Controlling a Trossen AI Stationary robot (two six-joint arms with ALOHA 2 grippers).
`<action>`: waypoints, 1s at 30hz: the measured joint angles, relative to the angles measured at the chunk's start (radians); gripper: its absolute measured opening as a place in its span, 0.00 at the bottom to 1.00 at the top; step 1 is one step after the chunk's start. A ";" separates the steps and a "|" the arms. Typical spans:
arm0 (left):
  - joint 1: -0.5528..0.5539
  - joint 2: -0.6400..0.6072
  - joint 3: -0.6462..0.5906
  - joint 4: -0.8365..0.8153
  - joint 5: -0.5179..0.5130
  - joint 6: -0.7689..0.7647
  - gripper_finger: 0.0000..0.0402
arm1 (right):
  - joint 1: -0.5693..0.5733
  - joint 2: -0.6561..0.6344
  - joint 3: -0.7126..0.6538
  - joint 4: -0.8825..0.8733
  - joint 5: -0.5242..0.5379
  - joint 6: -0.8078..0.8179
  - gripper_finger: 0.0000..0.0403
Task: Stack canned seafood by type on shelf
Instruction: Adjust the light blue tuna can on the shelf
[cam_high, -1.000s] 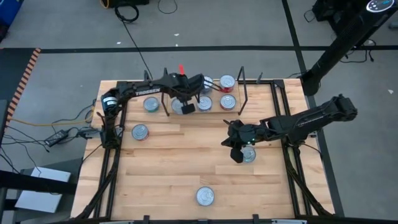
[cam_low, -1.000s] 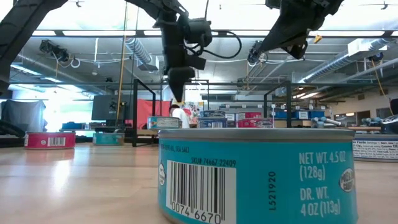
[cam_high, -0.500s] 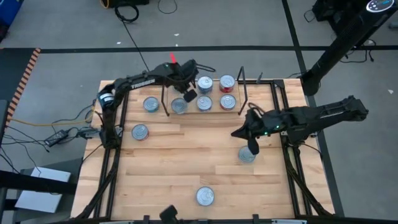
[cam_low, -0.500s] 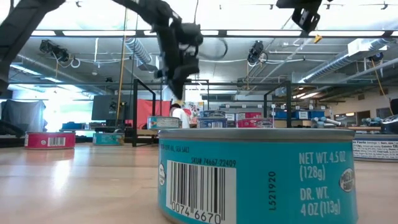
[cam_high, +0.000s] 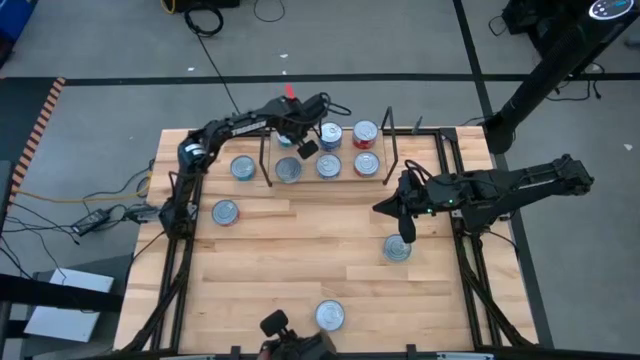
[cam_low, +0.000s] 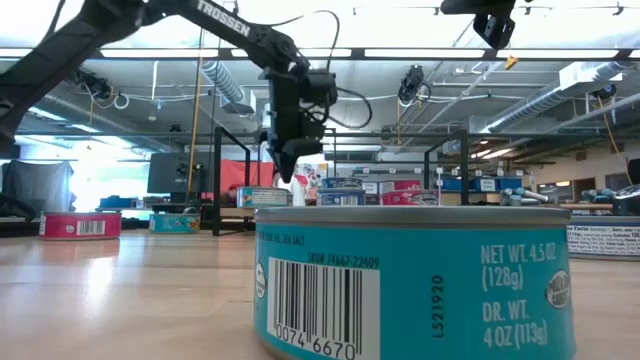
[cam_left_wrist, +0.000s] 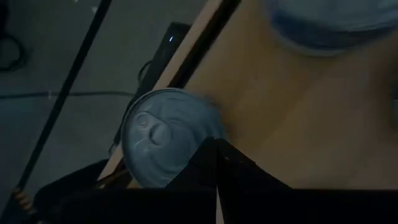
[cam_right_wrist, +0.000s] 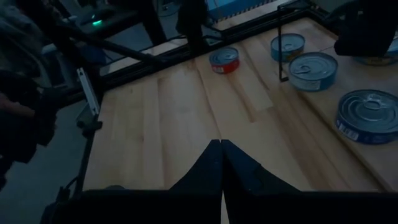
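The left hand (cam_high: 306, 148) hangs over the back left part of the shelf (cam_high: 345, 181), its fingers pressed together on nothing; its wrist view shows a silver-lidded tin (cam_left_wrist: 163, 138) just under the fingertips at the board's edge. The right hand (cam_high: 405, 224) hovers above the tabletop (cam_high: 300, 260) to the right, fingers also pressed together and empty, with a loose tin (cam_high: 397, 249) just beside it below.

On the shelf, between the black wire uprights, stand several tins: two red-sided ones (cam_high: 365, 135) at the right and blue-sided ones (cam_high: 329, 166) to their left. Loose tins are spread well apart: two at the left (cam_high: 226, 212), one at the front (cam_high: 329, 315), one by the right hand; the front one fills the low view (cam_low: 415, 280), teal-blue.

The sorting looks roughly half done; both hands seem to be between picks. The next move likely calls for the right hand to spread, drop onto the tin beside it, pinch its rim, and carry it to the shelf onto a tin of matching colour.
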 joint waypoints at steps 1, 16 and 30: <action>0.006 0.015 0.015 -0.017 -0.006 0.000 0.00 | 0.000 0.000 0.000 0.001 0.002 0.000 0.02; 0.024 0.082 0.059 -0.100 0.012 0.049 0.00 | 0.000 0.000 0.000 -0.003 0.017 -0.004 0.02; -0.032 0.082 0.059 -0.101 0.072 0.076 0.00 | 0.000 0.000 0.000 -0.004 0.017 -0.008 0.02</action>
